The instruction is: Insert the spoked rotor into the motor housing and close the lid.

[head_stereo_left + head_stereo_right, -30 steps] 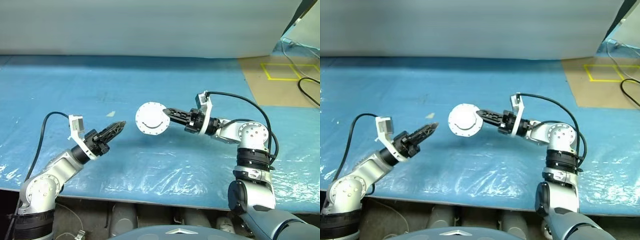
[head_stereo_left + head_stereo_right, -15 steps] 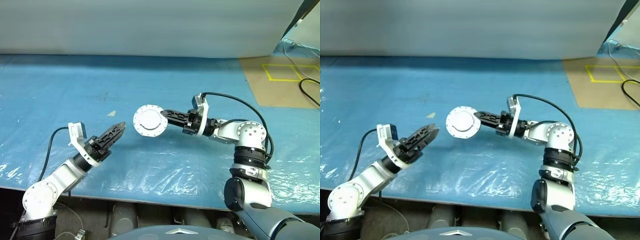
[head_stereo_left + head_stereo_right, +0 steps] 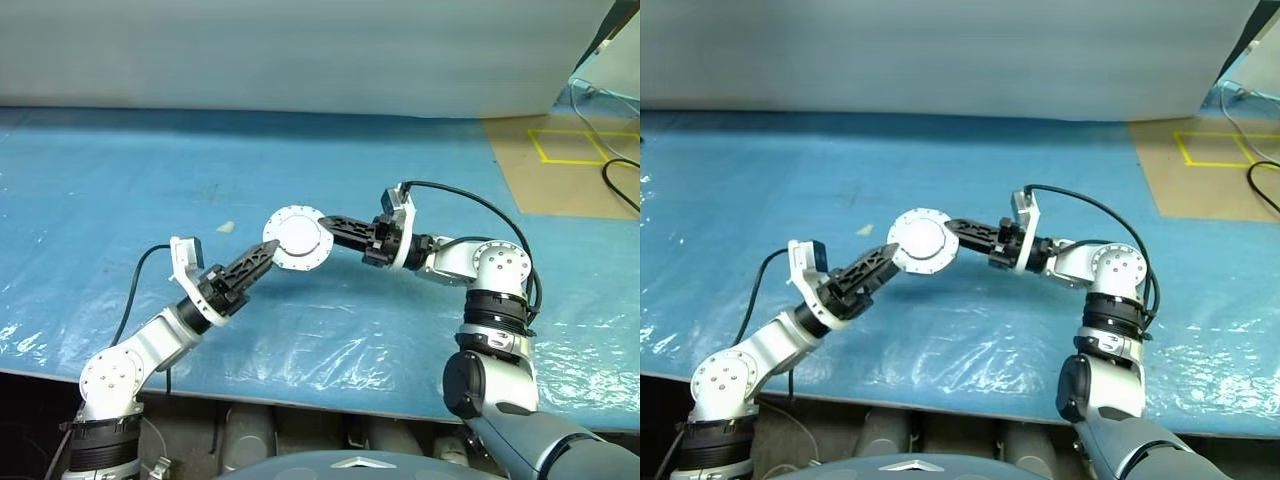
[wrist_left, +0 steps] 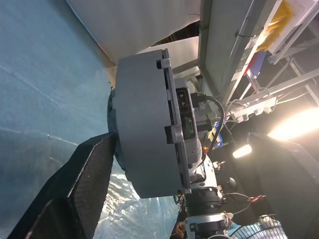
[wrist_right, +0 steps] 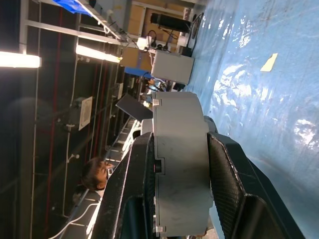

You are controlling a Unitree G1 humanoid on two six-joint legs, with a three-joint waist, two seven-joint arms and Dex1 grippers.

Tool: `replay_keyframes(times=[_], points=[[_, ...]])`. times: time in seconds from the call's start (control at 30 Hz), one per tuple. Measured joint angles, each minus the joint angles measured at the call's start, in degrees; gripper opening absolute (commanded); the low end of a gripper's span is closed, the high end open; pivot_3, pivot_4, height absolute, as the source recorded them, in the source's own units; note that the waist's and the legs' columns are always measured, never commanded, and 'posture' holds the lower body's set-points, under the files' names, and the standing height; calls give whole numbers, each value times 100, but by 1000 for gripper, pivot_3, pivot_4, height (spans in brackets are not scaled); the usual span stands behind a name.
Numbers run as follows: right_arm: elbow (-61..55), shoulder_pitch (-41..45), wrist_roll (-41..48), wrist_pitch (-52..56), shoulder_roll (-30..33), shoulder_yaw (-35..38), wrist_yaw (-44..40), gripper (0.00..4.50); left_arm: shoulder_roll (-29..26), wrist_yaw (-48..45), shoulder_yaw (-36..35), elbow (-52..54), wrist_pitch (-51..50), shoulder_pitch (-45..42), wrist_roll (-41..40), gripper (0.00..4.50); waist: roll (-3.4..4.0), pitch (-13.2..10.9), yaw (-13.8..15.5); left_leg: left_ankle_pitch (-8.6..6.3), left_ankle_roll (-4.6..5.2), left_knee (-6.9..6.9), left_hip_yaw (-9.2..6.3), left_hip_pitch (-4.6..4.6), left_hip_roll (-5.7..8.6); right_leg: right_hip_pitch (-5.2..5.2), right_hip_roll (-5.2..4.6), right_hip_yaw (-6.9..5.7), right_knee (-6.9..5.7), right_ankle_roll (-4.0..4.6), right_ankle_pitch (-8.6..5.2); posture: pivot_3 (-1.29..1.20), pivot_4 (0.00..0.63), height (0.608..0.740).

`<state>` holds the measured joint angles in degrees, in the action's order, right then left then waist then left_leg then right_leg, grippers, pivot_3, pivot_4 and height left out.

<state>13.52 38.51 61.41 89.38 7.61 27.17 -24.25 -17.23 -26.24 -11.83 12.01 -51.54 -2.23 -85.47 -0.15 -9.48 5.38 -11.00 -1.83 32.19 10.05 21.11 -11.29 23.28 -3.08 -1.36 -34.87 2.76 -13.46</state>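
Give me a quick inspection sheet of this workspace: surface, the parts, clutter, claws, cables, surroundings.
Surface: blue plastic sheet, wrinkled and shiny near the front edge.
Job's things: round silver motor assembly held in the air, flat face toward the head camera; rotor and windings not visible.
Clutter: one small pale scrap on the sheet.
Claws: right claw shut on the assembly's two faces; left claw open, tips at the assembly's rim.
Cables: black cable looping over the right wrist; another at the left wrist.
Surroundings: brown floor with yellow tape; grey wall behind.
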Motion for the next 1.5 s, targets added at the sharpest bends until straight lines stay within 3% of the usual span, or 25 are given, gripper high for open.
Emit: replay_keyframes(times=[0.17, 0.6, 0.7, 0.8, 0.9, 1.0, 1.5], points=[[0, 3, 3, 12, -111, 3, 22, 1256, 316, -20, 170, -562, 42, -437, 358, 4426, 0, 0, 7, 1, -1, 5, -2, 1, 1, -3, 0, 1, -2, -6, 4, 0, 150, 740], [0, 2, 3, 8, -95, 6, 62, 1256, 637, -111, 277, -693, 27, -671, 735, 4426, 0, 0, 5, 1, -1, 4, -5, 1, 3, -4, -1, 0, -1, -7, 5, 0, 150, 740], [0, 2, -8, -9, -93, 5, 79, 1256, 641, -60, 288, -698, 44, -696, 915, 3847, 0, 0, 8, 1, 0, 5, -5, 2, 3, -4, -1, 0, -2, -7, 5, 0, 150, 740], [0, -2, -48, -62, -90, 5, 117, 1256, 633, -78, 286, -703, 46, -803, 1023, 2902, 0, 0, 10, 1, 0, 6, -5, 2, 5, -5, -2, 0, -2, -8, 5, 0, 150, 740], [0, -5, -46, -92, -96, 12, 113, 1256, 635, -76, 285, -748, 36, -868, 1061, 2902, 0, 0, 6, 1, 0, 6, -5, 2, 5, -4, -2, 0, -2, -8, 5, 0, 150, 740], [0, -7, -46, -119, -107, 12, 113, 1256, 637, -122, 286, -786, 34, -892, 1076, 2623, 0, 0, 5, 1, 0, 6, -5, 2, 4, -4, -1, 0, -2, -8, 5, 0, 150, 740], [-21, -47, -46, -191, -161, 53, 158, 1256, 748, 48, 221, -792, -25, -967, 1073, 2620, 0, 0, 9, 1, 0, 6, -6, 3, 5, -4, -2, 0, -3, -8, 6, 0, 150, 740]])
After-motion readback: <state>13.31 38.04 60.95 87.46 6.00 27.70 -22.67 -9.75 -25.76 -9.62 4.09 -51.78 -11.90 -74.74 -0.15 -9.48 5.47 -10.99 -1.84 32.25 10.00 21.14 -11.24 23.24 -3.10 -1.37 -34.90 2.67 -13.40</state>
